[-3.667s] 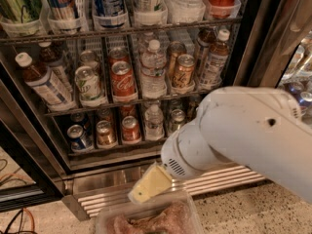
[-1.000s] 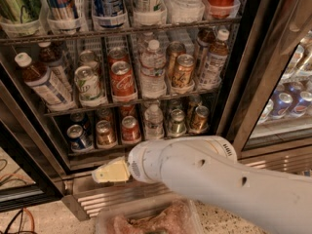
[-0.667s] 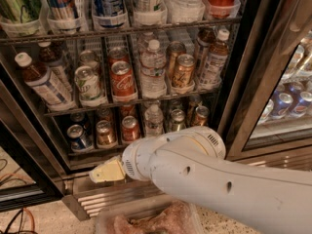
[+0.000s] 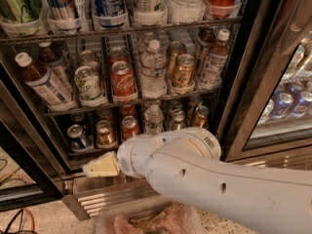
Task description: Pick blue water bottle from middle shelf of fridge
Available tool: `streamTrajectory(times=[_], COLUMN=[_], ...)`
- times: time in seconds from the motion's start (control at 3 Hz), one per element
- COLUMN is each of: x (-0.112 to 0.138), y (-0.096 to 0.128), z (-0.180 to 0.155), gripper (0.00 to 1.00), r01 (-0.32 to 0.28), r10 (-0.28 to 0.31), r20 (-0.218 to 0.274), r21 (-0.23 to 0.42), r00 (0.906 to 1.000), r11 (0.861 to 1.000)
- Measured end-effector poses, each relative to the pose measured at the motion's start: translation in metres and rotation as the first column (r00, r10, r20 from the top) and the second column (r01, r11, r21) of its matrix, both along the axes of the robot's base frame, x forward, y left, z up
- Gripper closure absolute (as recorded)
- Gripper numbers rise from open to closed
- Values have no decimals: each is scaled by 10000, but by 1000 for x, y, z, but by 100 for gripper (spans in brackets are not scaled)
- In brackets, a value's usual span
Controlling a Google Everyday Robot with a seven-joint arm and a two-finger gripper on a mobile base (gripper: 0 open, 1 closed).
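The fridge (image 4: 246, 67) stands open in front of me. Its middle shelf (image 4: 146, 100) is a wire rack with lanes of drinks. A bottle (image 4: 45, 85), with white cap, brown liquid and a pale bluish label, leans at the rack's far left. A second bottle of the same look (image 4: 213, 61) stands at the right end. My gripper (image 4: 101, 165), a cream-coloured tip on the thick white arm (image 4: 209, 184), hangs low in front of the fridge's base. It is well below the middle shelf and holds nothing that I can see.
Between the two bottles stand a green-white can (image 4: 87, 85), a red cola can (image 4: 122, 80), a clear ribbed water bottle (image 4: 152, 68) and a brown can (image 4: 183, 70). More cans fill the rack below (image 4: 105, 133). The steel grille (image 4: 109, 195) and a plastic tub (image 4: 156, 221) lie beneath the arm.
The arm has swung left across the lower part of the fridge. The gripper tip has moved left and slightly down. The drinks have not moved.
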State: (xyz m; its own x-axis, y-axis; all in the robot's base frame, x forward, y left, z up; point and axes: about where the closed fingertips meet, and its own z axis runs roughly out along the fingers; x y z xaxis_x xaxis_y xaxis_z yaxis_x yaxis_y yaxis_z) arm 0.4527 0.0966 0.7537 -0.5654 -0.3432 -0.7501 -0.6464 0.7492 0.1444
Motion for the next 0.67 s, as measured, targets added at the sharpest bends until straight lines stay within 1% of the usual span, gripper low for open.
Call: streamTrajectory(times=[0.33, 0.67], x=[17, 32], y=[22, 53], z=[9, 13], gripper=[0, 0], r01=[-277, -789], r10=[258, 745], r20=[403, 570], r21=[467, 803], r00=[9989, 9956], r11=[9985, 9936])
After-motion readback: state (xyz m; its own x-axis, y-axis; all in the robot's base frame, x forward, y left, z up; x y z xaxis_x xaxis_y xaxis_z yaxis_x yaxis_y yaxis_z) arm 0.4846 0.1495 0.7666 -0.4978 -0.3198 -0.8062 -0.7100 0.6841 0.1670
